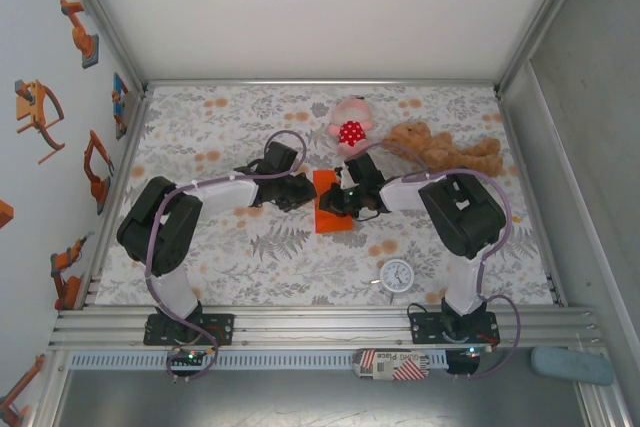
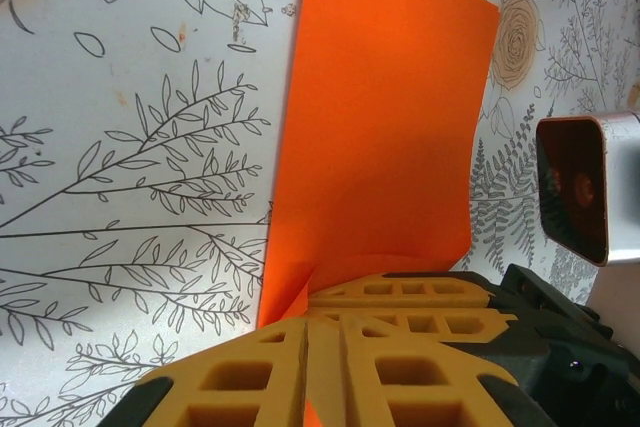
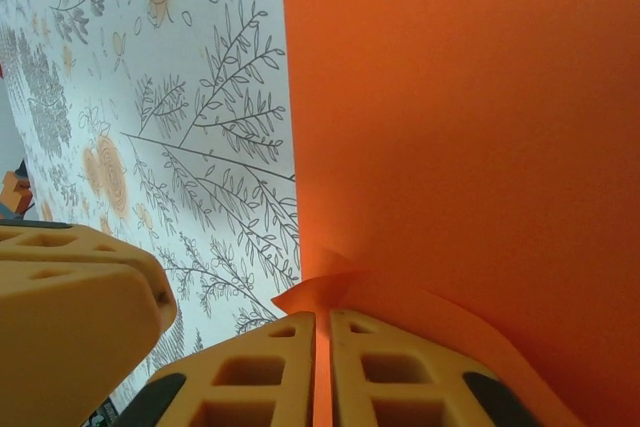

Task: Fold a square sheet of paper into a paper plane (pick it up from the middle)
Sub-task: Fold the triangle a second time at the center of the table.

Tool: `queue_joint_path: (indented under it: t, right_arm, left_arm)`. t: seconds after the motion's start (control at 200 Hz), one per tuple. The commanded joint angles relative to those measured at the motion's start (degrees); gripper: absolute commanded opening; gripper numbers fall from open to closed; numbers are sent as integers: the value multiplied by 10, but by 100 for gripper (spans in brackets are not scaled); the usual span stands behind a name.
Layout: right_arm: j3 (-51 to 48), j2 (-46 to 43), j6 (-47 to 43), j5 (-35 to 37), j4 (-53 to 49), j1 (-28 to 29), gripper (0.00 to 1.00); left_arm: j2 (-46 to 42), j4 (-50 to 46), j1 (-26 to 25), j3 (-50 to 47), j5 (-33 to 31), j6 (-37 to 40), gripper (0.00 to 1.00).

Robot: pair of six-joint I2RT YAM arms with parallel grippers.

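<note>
Looks like the opening step: taking the sheet up by its middle, ahead of the first centre crease.

Has a puckered ridge of the sheet just ahead of the tips of the left gripper, with the jaws pressed almost together and nothing between them yet. Leaves the rest spreading away in front of it, down toward the table.

Pinches the sheet with the right gripper: nearly closed on a small raised fold of the sheet, with orange running ahead and off to its right.

From above, meets tip to tip over the paper, left gripper just beside right gripper.

Calls next for closing the left gripper on the sheet, then raising both pinches together and level, so that the halves droop evenly about the middle. Best not to pull apart: thin paper, likely to slip or tear.
</note>
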Motion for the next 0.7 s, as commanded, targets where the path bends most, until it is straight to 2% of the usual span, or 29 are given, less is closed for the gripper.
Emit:
queue_joint_path:
  t: [0.0,0.27,0.471,0.696]
  right_arm:
    - [-11,-5,-18,20,-25,-2,13]
    - [-7,-4,-20,21,-31,-4,9]
    - [-2,1,-20,26,-43,-4,0]
    - [0,4,-18,28,-51,-4,0]
  left_arm:
    - [10,2,-2,14,-4,1,17]
    - [26,-11,-1,39,-12,12,15]
    - [15,-7,-1,20,0,15,10]
    - [26,1,-5,12,24,15,5]
